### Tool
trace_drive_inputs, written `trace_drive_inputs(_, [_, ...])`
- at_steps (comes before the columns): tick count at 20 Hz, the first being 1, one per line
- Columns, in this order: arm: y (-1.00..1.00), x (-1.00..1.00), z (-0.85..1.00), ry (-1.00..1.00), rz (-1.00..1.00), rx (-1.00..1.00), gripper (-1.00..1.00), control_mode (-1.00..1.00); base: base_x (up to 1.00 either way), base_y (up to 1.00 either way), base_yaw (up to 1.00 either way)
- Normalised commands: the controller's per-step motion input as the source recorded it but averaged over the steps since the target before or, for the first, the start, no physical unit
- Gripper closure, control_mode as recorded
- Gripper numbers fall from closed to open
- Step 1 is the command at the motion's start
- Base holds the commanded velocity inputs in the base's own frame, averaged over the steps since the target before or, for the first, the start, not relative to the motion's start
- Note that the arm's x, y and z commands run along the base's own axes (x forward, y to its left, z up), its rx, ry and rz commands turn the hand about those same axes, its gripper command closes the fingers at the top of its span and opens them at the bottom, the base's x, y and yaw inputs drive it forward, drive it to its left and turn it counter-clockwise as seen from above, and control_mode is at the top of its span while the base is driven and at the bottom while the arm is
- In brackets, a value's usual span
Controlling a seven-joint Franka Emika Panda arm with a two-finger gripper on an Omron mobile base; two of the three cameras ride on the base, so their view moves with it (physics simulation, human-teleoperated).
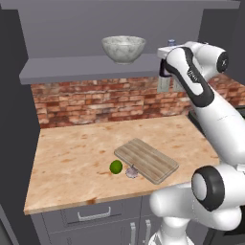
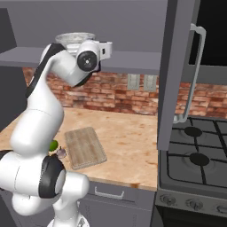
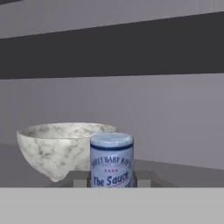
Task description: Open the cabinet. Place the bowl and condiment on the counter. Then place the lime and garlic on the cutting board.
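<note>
The tool (image 3: 112, 181) is narrowed around the condiment (image 3: 112, 161): in the hand view the bottle stands upright right at the bottom, its blue-lettered label and pale cap facing the camera, with a grey finger pad (image 3: 78, 179) showing at each side of its base. The jaws are nearly together, pinching that one bottle. In the left base view the tool (image 1: 168, 76) sits at the right end of the cabinet's shelf (image 1: 57, 69), and only the bottle's cap (image 1: 171, 42) peeks above the wrist.

Going left to right in the left base view: one bowl (image 1: 123, 49) stands upright on the shelf inside the open cabinet, left of the tool. In the hand view the bowl (image 3: 59, 148) sits just beside the bottle, slightly behind it; whether they touch cannot be told.

Below on the desk (image 1: 72, 162) lie one lime (image 1: 116, 166), then one garlic (image 1: 131, 172) just right of it, both close against the near left edge of the single cutting board (image 1: 146, 160). Neither rests on the board.

In the right base view the lime (image 2: 53, 145) and garlic (image 2: 61, 152) peek out beside the arm, with the cutting board (image 2: 85, 146) to their right. Farther right, one cabinet door (image 2: 175, 75) hangs swung open with its silver handle (image 2: 193, 73), and a stove (image 2: 199, 168) stands beyond the desk's end.
</note>
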Motion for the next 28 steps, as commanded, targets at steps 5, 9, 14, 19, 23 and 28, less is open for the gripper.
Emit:
trace_drive_inputs(5, [0.0, -0.48, -0.08, 0.0, 0.0, -0.01, 1.0, -1.0, 0.0, 0.0, 0.0])
trace_drive_inputs(9, [0.0, -0.47, -0.08, 0.0, 0.0, -0.01, 1.0, -1.0, 0.0, 0.0, 0.0])
trace_drive_inputs(14, [0.0, -0.34, -0.09, 0.0, 0.0, -0.02, 1.0, -1.0, 0.0, 0.0, 0.0])
trace_drive_inputs(19, [0.0, -0.17, -0.1, 0.0, 0.0, -0.01, 1.0, -1.0, 0.0, 0.0, 0.0])
trace_drive_inputs(23, [0.0, -0.03, -0.16, -0.01, 0.0, -0.02, 1.0, -1.0, 0.0, 0.0, 0.0])
trace_drive_inputs(28, [-0.06, -0.1, -0.28, -0.02, 0.0, 0.0, 1.0, -1.0, 0.0, 0.0, 0.0])
